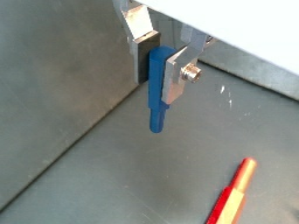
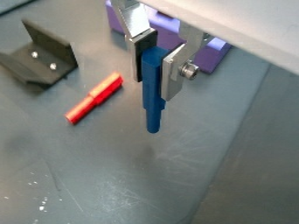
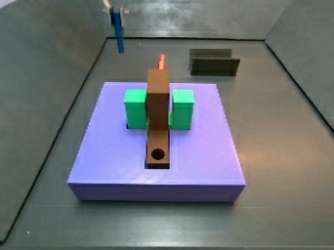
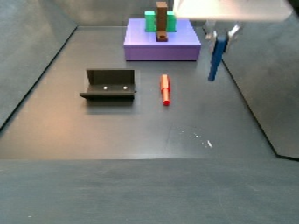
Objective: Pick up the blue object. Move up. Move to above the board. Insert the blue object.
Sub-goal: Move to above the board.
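Hanging upright above the bare grey floor, the blue object is being pinched by the gripper near a grey side wall. The red peg and the fixture are lying below, well apart from the board on the purple slab.

Even, dim lighting on grey floor, faint glare specks, soft low-resolution pictures.

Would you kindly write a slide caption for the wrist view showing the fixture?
Gripper holds the blue object upright above the floor, red peg and fixture beyond.
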Motion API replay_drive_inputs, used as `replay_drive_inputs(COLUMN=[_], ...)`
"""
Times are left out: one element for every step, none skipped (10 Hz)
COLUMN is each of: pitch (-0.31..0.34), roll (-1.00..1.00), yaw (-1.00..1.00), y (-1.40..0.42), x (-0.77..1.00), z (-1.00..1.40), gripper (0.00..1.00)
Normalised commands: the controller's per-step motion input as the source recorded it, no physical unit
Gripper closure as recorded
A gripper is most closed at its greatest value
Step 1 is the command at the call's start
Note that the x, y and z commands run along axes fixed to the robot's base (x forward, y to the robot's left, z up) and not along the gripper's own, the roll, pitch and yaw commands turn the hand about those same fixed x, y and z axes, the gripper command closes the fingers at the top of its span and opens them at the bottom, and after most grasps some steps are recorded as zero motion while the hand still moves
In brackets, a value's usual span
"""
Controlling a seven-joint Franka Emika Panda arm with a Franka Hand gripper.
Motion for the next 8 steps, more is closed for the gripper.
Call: replay_drive_inputs(pitch=[0.0, 0.006, 0.021, 0.008, 0.07, 0.108, 0.085, 0.186], roll=[0.0, 0.0, 0.0, 0.01, 0.0, -0.01, 0.0, 0.06], yaw=[0.0, 0.0, 0.0, 0.0, 0.0, 0.0, 0.0, 0.42], y=[0.0, 0.0, -0.01, -0.01, 0.0, 0.0, 0.0, -1.4], x=[0.0, 0.0, -0.07, -0.05, 0.05, 0.03, 0.03, 0.64], z=[1.4, 1.4, 1.4, 1.4, 1.4, 0.74, 0.32, 0.21], gripper=[1.0, 1.0, 1.0, 1.0, 1.0, 1.0, 1.0, 1.0])
